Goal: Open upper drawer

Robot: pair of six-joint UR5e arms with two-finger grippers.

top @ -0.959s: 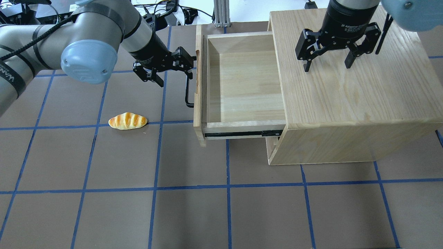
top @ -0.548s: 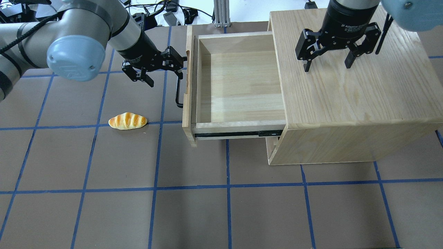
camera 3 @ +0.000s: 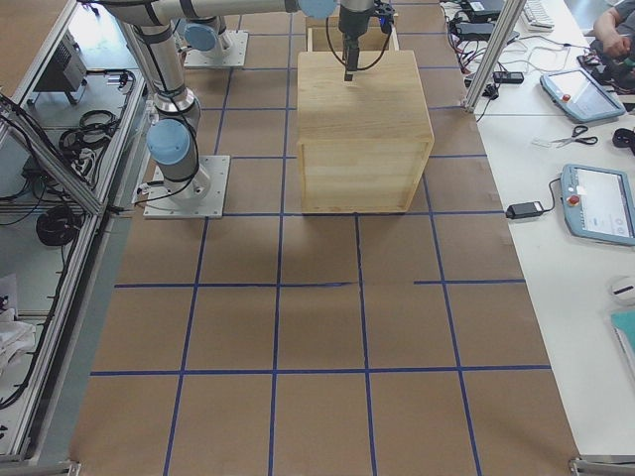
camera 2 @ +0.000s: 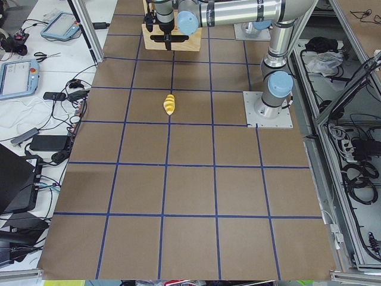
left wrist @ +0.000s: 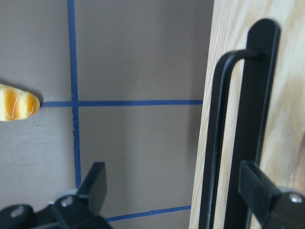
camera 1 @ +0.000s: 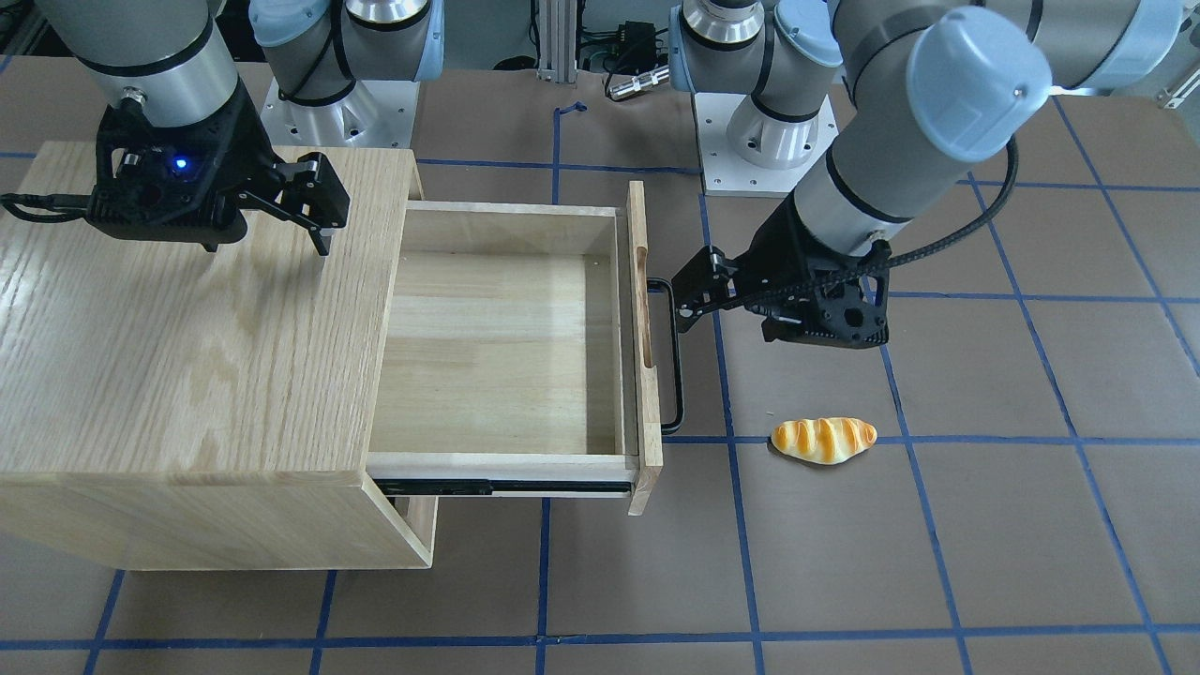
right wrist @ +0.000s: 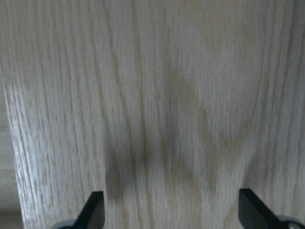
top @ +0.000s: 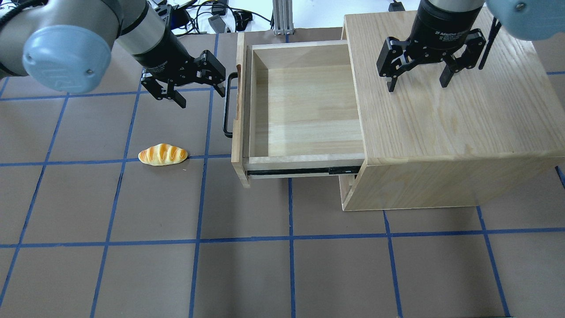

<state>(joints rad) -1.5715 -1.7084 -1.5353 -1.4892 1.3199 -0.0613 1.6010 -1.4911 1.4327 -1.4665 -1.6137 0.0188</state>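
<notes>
The upper drawer [top: 309,110] is pulled far out of the light-oak cabinet [top: 441,128] and is empty inside; it also shows in the front view [camera 1: 497,347]. Its black bar handle [top: 227,106] runs along the front panel. My left gripper [top: 201,94] is open and holds nothing, just left of the handle's far end. In the left wrist view the handle [left wrist: 217,143] stands ahead between my open fingers [left wrist: 95,186]. My right gripper [top: 417,85] is open and hovers over the cabinet top, seen as bare wood in its wrist view [right wrist: 174,210].
A yellow bread roll [top: 163,154] lies on the brown mat left of the drawer front, also in the front view [camera 1: 823,440]. Black slide rails [top: 304,170] show under the drawer's near side. Blue tape lines grid the mat. Cables lie at the table's far edge.
The drawer slid further out to the left, then stopped. My left gripper has drawn back left off the handle. The right gripper has not moved.
</notes>
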